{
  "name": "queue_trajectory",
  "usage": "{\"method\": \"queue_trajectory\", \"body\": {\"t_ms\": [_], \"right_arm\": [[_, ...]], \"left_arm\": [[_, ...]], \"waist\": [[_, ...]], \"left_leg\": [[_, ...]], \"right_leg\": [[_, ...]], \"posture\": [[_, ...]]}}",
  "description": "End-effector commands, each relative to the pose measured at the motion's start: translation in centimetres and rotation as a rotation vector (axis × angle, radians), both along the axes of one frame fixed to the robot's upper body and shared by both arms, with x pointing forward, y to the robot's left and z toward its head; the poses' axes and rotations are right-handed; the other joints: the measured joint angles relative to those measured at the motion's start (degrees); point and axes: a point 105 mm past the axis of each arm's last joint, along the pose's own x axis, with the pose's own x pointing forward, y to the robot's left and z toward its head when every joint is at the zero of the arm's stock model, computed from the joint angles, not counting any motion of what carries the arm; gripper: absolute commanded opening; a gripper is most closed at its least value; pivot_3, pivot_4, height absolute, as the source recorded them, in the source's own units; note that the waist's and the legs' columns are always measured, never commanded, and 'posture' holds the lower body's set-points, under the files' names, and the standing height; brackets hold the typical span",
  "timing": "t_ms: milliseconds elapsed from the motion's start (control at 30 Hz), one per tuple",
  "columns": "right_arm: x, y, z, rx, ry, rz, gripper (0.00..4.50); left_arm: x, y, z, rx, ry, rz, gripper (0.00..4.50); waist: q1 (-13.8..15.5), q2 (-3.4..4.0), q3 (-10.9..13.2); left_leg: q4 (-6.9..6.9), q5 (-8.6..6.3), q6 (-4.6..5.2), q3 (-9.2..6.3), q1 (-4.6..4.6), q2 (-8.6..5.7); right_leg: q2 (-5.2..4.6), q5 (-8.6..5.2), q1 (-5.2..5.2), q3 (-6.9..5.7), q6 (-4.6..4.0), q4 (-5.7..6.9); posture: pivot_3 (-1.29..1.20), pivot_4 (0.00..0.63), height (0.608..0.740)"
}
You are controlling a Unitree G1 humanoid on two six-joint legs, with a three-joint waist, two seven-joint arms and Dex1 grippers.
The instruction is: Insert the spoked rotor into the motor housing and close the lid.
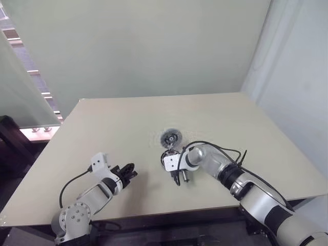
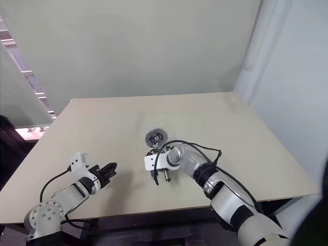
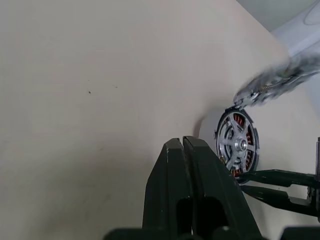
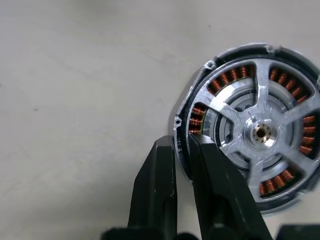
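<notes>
The motor housing (image 4: 250, 132) lies on the table, its copper windings showing between the silver spokes of the spoked rotor (image 4: 280, 112) that sits in it. My right gripper (image 4: 182, 142) is shut on the housing's rim, with one finger outside the wall and one inside over the windings. In the head views the housing (image 1: 168, 151) is just in front of that gripper. The lid (image 1: 170, 137), a grey disc with a dark centre, stands tilted up from the housing's far edge. My left gripper (image 1: 128, 171) is shut and empty, to the left of the parts and apart from them.
The beige table (image 1: 102, 133) stretches out bare around the parts. A wall stands behind its far edge, and a pale curtain (image 1: 297, 77) hangs at the right. A black cable (image 1: 215, 147) loops over my right forearm.
</notes>
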Motion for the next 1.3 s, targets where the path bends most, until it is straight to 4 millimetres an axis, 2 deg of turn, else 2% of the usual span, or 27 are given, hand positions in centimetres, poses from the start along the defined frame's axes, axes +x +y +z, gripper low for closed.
{"method": "queue_trajectory", "body": {"t_ms": [33,200,467,600,767,900,1000,1133,1233,1300], "right_arm": [[0.5,0.0,0.6,0.018,-0.025,-0.009,0.09],[-0.2,0.9,1.6,0.093,0.031,-0.022,0.09],[-4.2,1.6,4.5,0.182,0.305,-0.113,0.09],[-5.2,1.9,5.4,0.241,0.356,-0.234,0.09],[-5.9,2.8,5.2,0.342,0.429,-0.400,0.03],[-7.3,3.7,4.2,0.383,0.514,-0.469,0.03],[-7.5,3.7,3.9,0.372,0.449,-0.429,0.03],[-6.1,3.0,4.8,0.346,0.257,-0.331,0.03],[-6.2,2.0,4.9,0.251,0.225,-0.252,0.62],[-6.2,1.4,5.8,0.202,0.200,-0.194,1.29]], "left_arm": [[0.5,0.3,1.1,0.010,-0.045,0.007,0.00],[0.5,0.3,1.1,0.015,-0.046,0.009,0.00],[0.5,0.4,0.6,0.010,-0.039,0.013,0.00],[0.6,0.1,0.3,-0.001,-0.039,0.013,0.00],[0.7,-0.5,0.0,-0.025,-0.045,0.017,0.00],[0.6,-0.7,-0.4,-0.037,-0.041,0.026,0.00],[0.5,-0.8,-0.6,-0.042,-0.039,0.028,0.00],[0.4,-0.8,-0.9,-0.032,-0.034,0.022,0.00],[0.5,-0.8,-0.9,-0.032,-0.036,0.024,0.00],[0.6,-0.7,-0.9,-0.032,-0.038,0.023,0.00]], "waist": [[0.00,-0.01,-0.01],[0.01,-0.01,0.00],[0.25,0.00,0.00],[0.26,0.01,0.01],[0.25,0.00,0.00],[0.25,0.00,0.00],[0.25,0.00,0.01],[0.22,0.00,0.01],[0.20,-0.01,0.01],[0.21,-0.01,0.02]], "left_leg": [[0.00,0.00,0.00,0.00,0.00,0.00],[-0.01,0.00,0.00,-0.02,0.00,0.00],[-0.09,-0.02,0.00,-0.14,-0.28,-0.01],[-0.10,-0.02,-0.01,-0.17,-0.29,-0.01],[-0.01,0.01,-0.07,-0.19,-0.21,0.06],[0.01,0.02,-0.09,-0.19,-0.24,0.07],[0.00,0.02,-0.08,-0.17,-0.28,0.04],[0.00,0.01,-0.09,-0.17,-0.27,0.05],[0.02,0.02,-0.09,-0.16,-0.26,0.06],[0.02,0.02,-0.09,-0.17,-0.26,0.07]], "right_leg": [[0.00,0.00,0.00,0.00,0.00,0.00],[0.00,0.00,0.00,-0.01,0.00,0.00],[-0.02,0.00,-0.20,-0.12,0.02,-0.08],[-0.03,0.00,-0.21,-0.18,0.01,-0.09],[-0.03,-0.01,-0.15,-0.34,0.00,-0.03],[-0.05,-0.01,-0.14,-0.39,0.00,-0.04],[-0.08,-0.01,-0.18,-0.37,0.00,-0.07],[-0.09,-0.01,-0.17,-0.40,0.00,-0.08],[-0.08,-0.03,-0.17,-0.43,-0.02,-0.09],[-0.08,-0.02,-0.15,-0.45,-0.01,-0.10]], "posture": [[0.00,0.000,0.740],[0.00,0.000,0.740],[0.00,0.000,0.740],[0.00,0.000,0.740],[0.00,0.000,0.740],[0.00,0.000,0.740],[0.00,0.000,0.740],[0.00,0.000,0.740],[0.00,0.000,0.740],[0.00,0.000,0.740]]}}
